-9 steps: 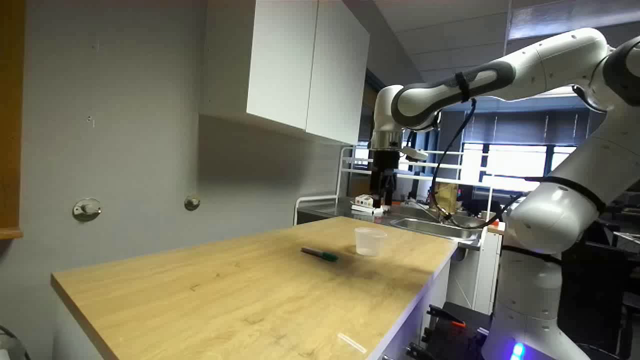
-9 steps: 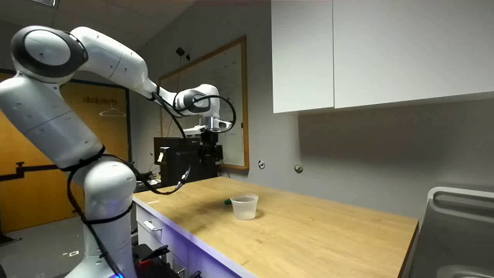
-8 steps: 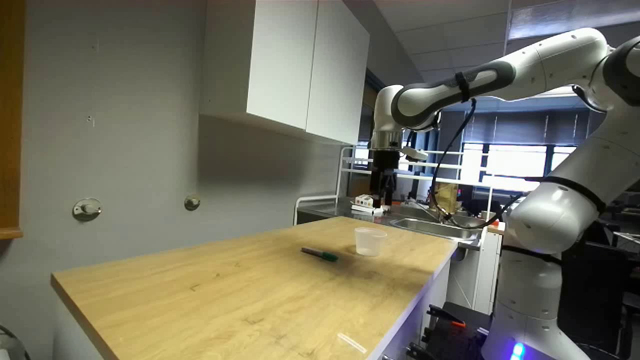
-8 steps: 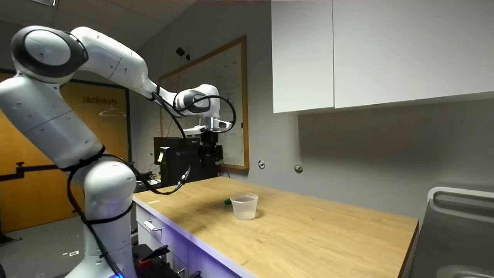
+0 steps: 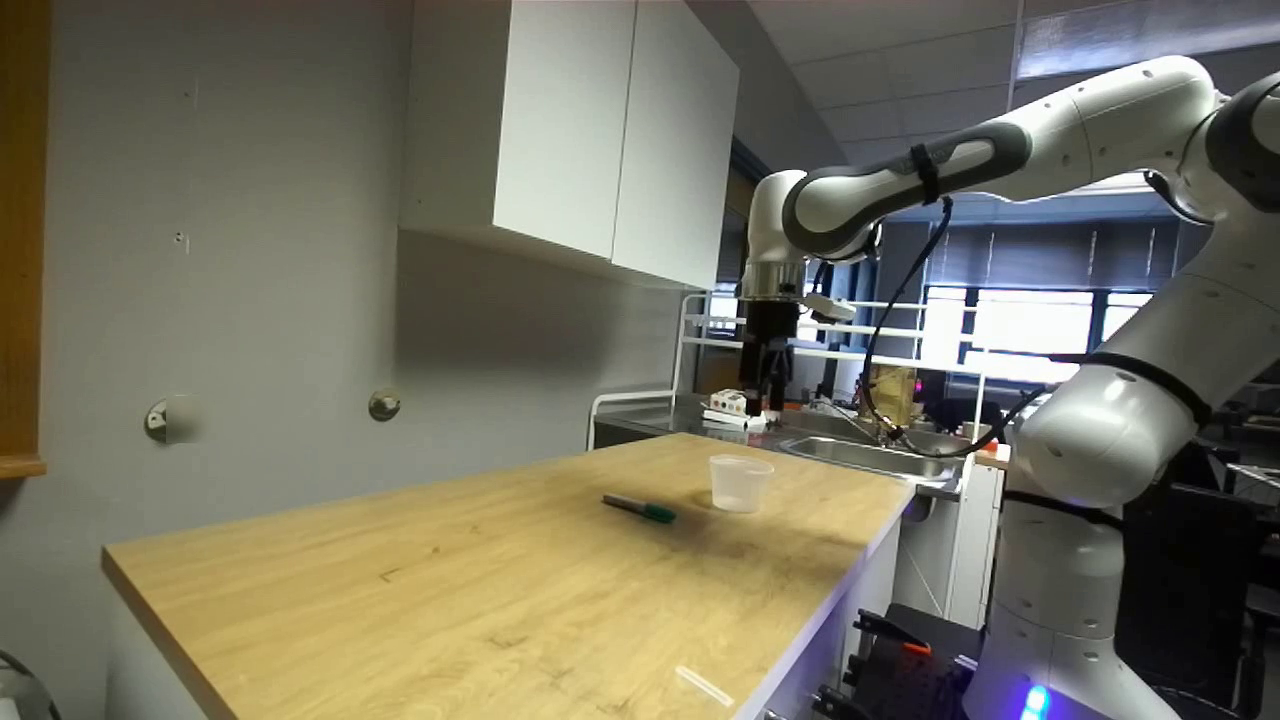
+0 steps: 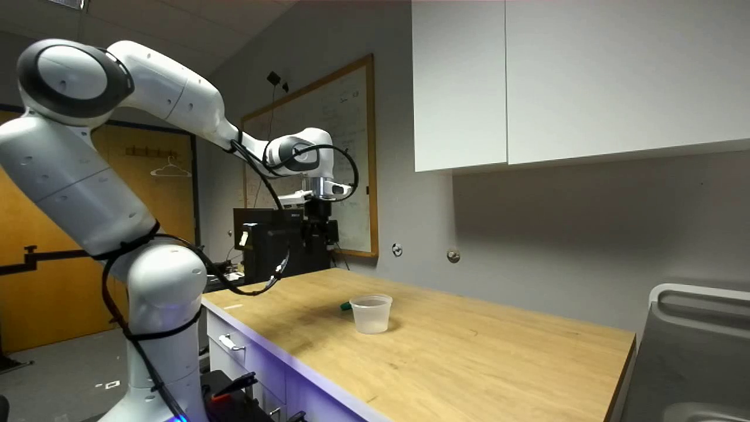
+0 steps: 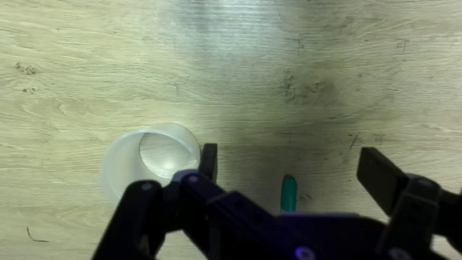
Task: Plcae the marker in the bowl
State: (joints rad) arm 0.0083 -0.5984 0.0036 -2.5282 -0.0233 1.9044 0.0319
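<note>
The marker (image 5: 638, 508) lies on the wooden counter, dark with a green cap end. In an exterior view only its green end (image 6: 345, 306) shows behind the bowl. The bowl (image 5: 738, 487) is a translucent whitish cup standing upright beside the marker, and it shows in an exterior view (image 6: 371, 316). In the wrist view the green cap (image 7: 288, 193) lies between the fingers' lines of sight and the rest is hidden by the gripper. The bowl (image 7: 122, 162) is at left, partly covered by a finger. My gripper (image 7: 288, 160) is open and empty, pointing down well above the counter (image 5: 450, 590).
White cabinets (image 5: 590, 140) hang on the wall above the counter's back. A metal sink (image 5: 870, 456) and a white rack (image 5: 635, 398) are beyond the counter's end. A small clear strip (image 5: 704, 686) lies near the front edge.
</note>
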